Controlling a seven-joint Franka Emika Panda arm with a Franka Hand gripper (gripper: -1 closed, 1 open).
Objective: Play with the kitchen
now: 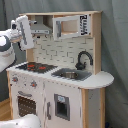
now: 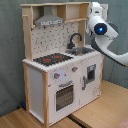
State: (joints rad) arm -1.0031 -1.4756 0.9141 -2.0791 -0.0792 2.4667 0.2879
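**Arm raised beside the toy kitchen**

Standing on a wooden floor (image 2: 95,112) before a grey curtain (image 1: 114,40): the kitchen (image 1: 57,95), white panels with light-wood edges, filling the middle of both exterior views. On the counter, a black hob with red rings (image 1: 34,66), and just beside it a sink (image 1: 70,75) with a black curved faucet (image 1: 82,59) at its back edge. Above the hob, a grey hood (image 2: 49,21); next to the hood in the first exterior view, a small cupboard with a windowed door (image 1: 70,26). Below the counter, an oven door (image 2: 64,95) with knobs (image 2: 57,76) over it, and a second front door with a dark panel (image 2: 90,73).

Reaching in at upper-shelf height: the white arm (image 2: 111,47), entering from the first exterior view's left and the second exterior view's right. Gripper (image 1: 23,31) up at top-shelf height, out in front of the kitchen, away from the hood and the wooden side post. Fingers not made out, so openness cannot be told, nor anything in its hold.
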